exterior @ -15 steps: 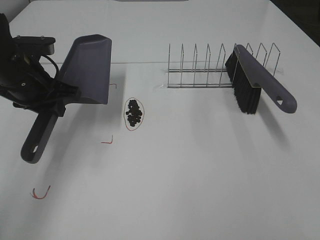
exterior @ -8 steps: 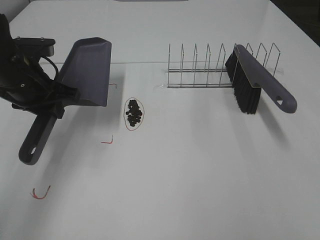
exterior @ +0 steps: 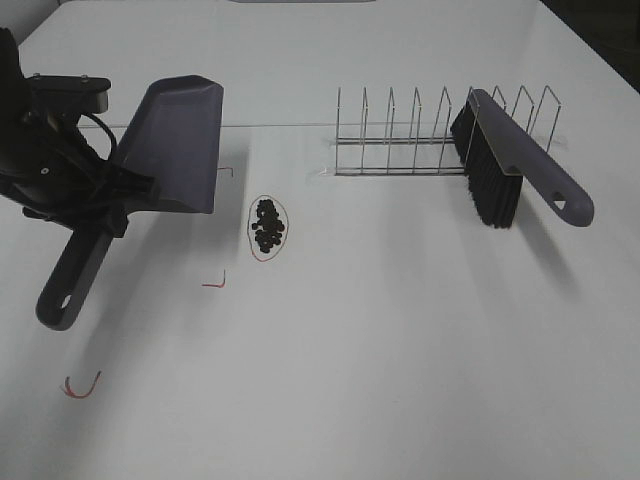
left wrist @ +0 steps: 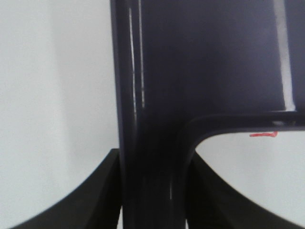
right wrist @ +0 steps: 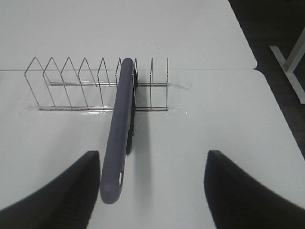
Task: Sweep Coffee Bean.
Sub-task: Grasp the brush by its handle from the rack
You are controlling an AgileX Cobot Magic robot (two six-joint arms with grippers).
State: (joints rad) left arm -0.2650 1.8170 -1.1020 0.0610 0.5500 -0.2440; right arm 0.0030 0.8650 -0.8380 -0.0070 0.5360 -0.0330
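Note:
A small pile of dark coffee beans [exterior: 267, 226] lies on the white table inside a thin red string loop. Just left of it hangs the purple dustpan [exterior: 175, 145], lifted off the table, its mouth toward the beans. My left gripper [exterior: 103, 212] is shut on the dustpan's handle [left wrist: 152, 181] near the pan's neck. The purple brush [exterior: 510, 165] leans in the wire rack, bristles down. In the right wrist view my right gripper [right wrist: 152, 160] stands open and empty, still well away from the brush handle [right wrist: 114, 162]. It does not show in the exterior high view.
The wire rack [exterior: 400, 135] stands at the back, right of centre. Short red string pieces [exterior: 214, 283] lie near the beans, and another red string piece [exterior: 82, 386] lies at the front left. The table's right edge [right wrist: 267, 90] is near the rack.
The dustpan in my left gripper has shifted slightly, its handle end moving a little toward the near left. The beans, the brush and the rack have stayed put.

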